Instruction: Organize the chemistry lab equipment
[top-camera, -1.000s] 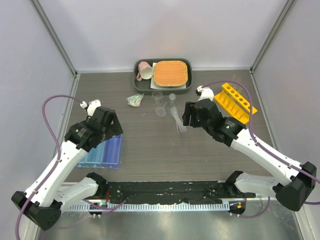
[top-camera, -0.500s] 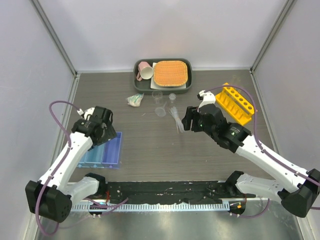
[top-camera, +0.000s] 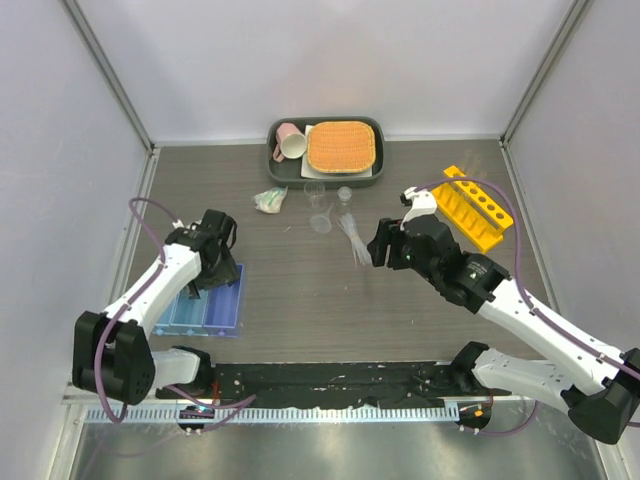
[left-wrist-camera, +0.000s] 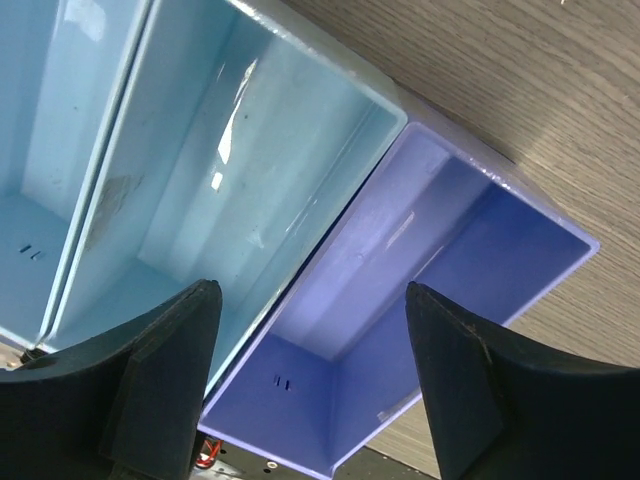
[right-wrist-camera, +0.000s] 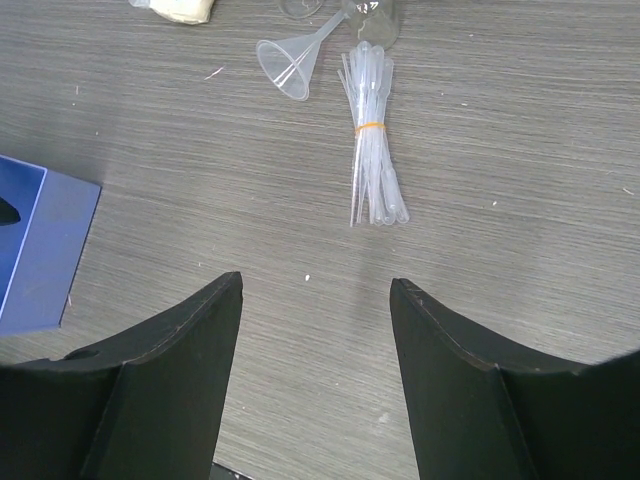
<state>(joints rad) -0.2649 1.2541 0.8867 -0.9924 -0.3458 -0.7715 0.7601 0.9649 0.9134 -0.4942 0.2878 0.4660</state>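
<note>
The blue three-compartment tray (top-camera: 222, 305) lies at the near left. My left gripper (top-camera: 206, 270) hangs just above it, open. In the left wrist view its jaws (left-wrist-camera: 312, 292) straddle the inner wall of the violet end compartment (left-wrist-camera: 420, 250), which holds nothing, and touch nothing that shows. A banded bundle of clear pipettes (right-wrist-camera: 372, 150) lies mid-table, with a clear funnel (right-wrist-camera: 285, 62) and small beakers (top-camera: 315, 192) behind it. My right gripper (right-wrist-camera: 315, 285) hovers open, short of the pipettes (top-camera: 353, 238), above bare wood. The yellow holed rack (top-camera: 472, 207) stands to the right.
At the back, a dark tray (top-camera: 277, 158) holds a pink mug (top-camera: 290, 141) and an orange woven mat (top-camera: 341, 146). A small crumpled wrapper (top-camera: 269, 200) lies left of the beakers. The tray's corner (right-wrist-camera: 40, 250) shows at the left of the right wrist view.
My left arm swung in over the blue tray and its jaws narrowed somewhat. The right arm drifted slightly right and nearer, its jaws unchanged.
</note>
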